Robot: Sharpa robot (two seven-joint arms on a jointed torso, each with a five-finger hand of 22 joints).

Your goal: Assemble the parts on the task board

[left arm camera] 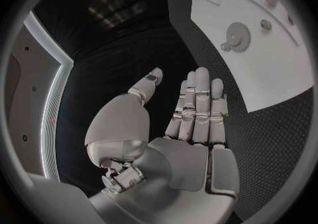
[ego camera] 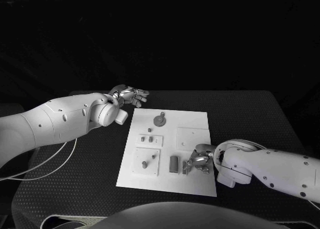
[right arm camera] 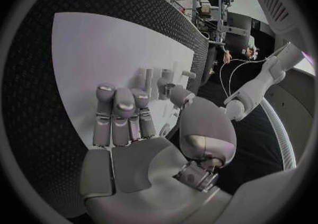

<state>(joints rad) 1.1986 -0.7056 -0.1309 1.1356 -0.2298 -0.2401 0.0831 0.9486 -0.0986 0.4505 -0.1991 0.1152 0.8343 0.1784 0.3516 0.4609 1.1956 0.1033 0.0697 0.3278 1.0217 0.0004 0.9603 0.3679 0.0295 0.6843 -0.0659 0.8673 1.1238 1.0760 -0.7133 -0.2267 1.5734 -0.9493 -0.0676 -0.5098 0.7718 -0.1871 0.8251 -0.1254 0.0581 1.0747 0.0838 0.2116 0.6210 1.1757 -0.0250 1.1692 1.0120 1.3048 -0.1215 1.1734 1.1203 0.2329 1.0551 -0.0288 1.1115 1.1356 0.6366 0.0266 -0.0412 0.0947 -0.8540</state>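
Observation:
The white task board (ego camera: pixel 194 119) lies in the middle of the table. On it a grey gear (ego camera: pixel 160 120) sits at the far end, small pegs (ego camera: pixel 146 139) in a block at mid-left, and two grey bars (ego camera: pixel 174 163) near the front. My right hand (ego camera: pixel 200 161) hovers low just right of the bars, its fingers (right arm camera: pixel 122 113) bent and pointing down at the board (right arm camera: pixel 99 49) and its thumb close to the upright parts (right arm camera: pixel 162 81), holding nothing. My left hand (ego camera: pixel 129 95) hangs past the board's far left corner, fingers (left arm camera: pixel 199 102) straight and empty, the gear (left arm camera: pixel 237 37) ahead of it.
A raised square plate (ego camera: pixel 192 135) occupies the board's right middle, and a plate with two pegs (ego camera: pixel 145 164) sits at its near left. A thin cable (ego camera: pixel 53 162) loops over the table's left side. Bare black table (ego camera: pixel 249 114) surrounds the board.

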